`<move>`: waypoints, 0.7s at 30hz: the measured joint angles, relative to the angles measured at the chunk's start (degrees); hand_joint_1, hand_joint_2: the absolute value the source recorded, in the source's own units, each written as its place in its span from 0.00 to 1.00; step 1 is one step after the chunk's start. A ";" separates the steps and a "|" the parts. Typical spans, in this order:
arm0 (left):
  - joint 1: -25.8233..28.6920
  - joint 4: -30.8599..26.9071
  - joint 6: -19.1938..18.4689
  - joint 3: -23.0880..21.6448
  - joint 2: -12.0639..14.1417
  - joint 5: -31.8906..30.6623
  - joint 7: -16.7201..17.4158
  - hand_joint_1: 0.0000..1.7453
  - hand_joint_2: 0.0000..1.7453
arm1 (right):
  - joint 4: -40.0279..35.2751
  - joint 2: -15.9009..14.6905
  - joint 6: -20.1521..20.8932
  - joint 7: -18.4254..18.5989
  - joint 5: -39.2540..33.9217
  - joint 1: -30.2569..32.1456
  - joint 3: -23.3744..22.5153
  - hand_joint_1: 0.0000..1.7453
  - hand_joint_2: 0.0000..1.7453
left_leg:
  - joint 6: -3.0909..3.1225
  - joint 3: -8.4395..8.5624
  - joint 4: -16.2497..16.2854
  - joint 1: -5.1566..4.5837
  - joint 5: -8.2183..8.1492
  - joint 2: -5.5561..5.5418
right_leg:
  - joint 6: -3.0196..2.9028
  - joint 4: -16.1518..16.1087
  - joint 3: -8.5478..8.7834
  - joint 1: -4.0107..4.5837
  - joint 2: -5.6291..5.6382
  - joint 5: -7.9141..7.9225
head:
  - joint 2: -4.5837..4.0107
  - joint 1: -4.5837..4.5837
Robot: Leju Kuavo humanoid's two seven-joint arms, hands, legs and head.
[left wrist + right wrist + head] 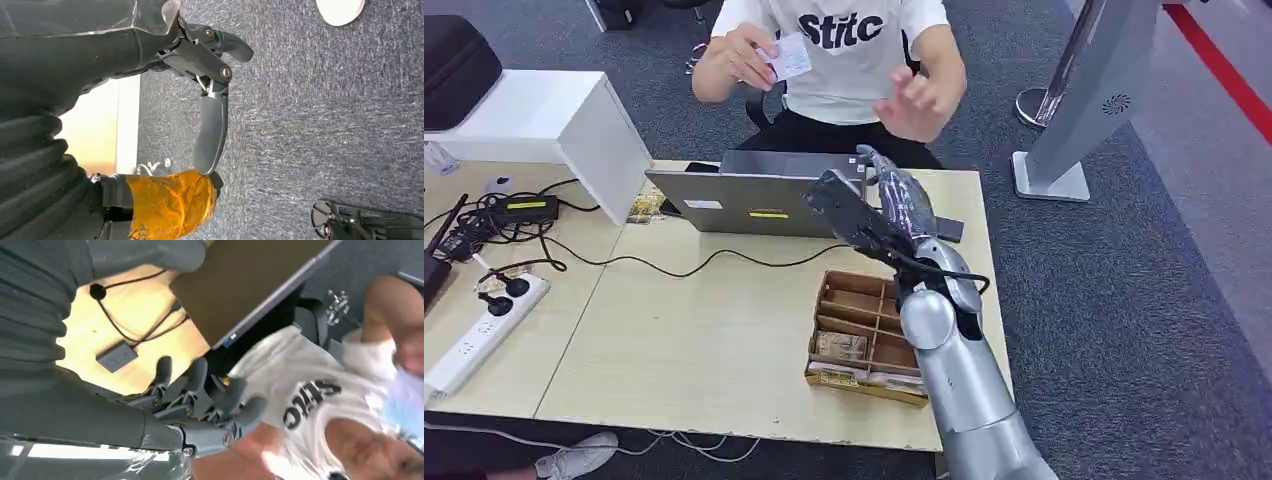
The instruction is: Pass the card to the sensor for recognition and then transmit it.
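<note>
The white card [791, 57] is across the table, pinched in the raised hand [742, 55] of a seated person in a white T-shirt. My right hand [902, 200] is lifted above the table's far right, beside the laptop [744, 198], its fingers [200, 390] spread and holding nothing. The person's other hand [919, 102] hovers just beyond it. A small dark flat device [948, 230] lies on the table behind my right hand, and a grey box on a cable [116, 356] lies there too. My left hand [210, 125] hangs over grey carpet, a fingertip against the thumb, and empty.
A cardboard box with compartments [864, 335] sits by my right forearm near the table's front. Cables, a charger [524, 208] and a white power strip [479, 335] lie at the left. A white cabinet [554, 115] and a grey kiosk stand [1074, 120] flank the table.
</note>
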 joint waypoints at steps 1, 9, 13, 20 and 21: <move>0.01 0.00 0.13 0.00 0.00 0.18 0.00 0.00 1.00 | -1.59 -0.07 -0.24 -0.85 -0.31 1.04 -0.05 0.00 1.00 | 0.00 0.00 0.00 0.00 0.00 0.00 | 0.00 0.00 0.00 0.00 0.00 0.00 | 0.00 0.00; 0.55 0.00 1.09 0.31 -0.33 2.87 0.00 0.00 1.00 | -19.80 -6.37 -1.62 -8.79 -4.77 13.38 -0.04 0.00 1.00 | 0.02 -0.05 0.00 -0.01 -0.02 -0.06 | 0.02 -0.09 0.01 0.00 -0.05 -0.01 | 0.00 0.02; 0.97 0.00 1.18 0.57 -0.48 3.26 -0.02 0.00 1.00 | -25.24 -11.43 -2.12 -11.14 -6.38 18.84 -0.15 0.00 1.00 | 0.08 -0.07 0.00 -0.06 -0.07 0.06 | 0.06 -0.09 -0.02 -0.01 -0.01 -0.03 | 0.00 0.00; 0.96 -0.02 1.20 0.57 -0.55 3.43 -0.04 0.00 1.00 | -28.38 -14.01 -2.12 -11.14 -6.45 20.68 -0.15 0.00 1.00 | 0.05 -0.02 0.00 0.00 -0.03 0.05 | 0.04 -0.06 -0.01 -0.01 -0.01 -0.02 | 0.00 0.00; 0.96 -0.02 1.36 0.59 -0.55 3.74 -0.04 0.00 1.00 | -28.64 -14.59 -2.10 -11.55 -6.45 20.97 -0.15 0.00 1.00 | 0.05 0.01 0.00 0.00 -0.03 0.05 | 0.04 -0.06 -0.01 -0.01 -0.01 -0.02 | 0.00 -0.02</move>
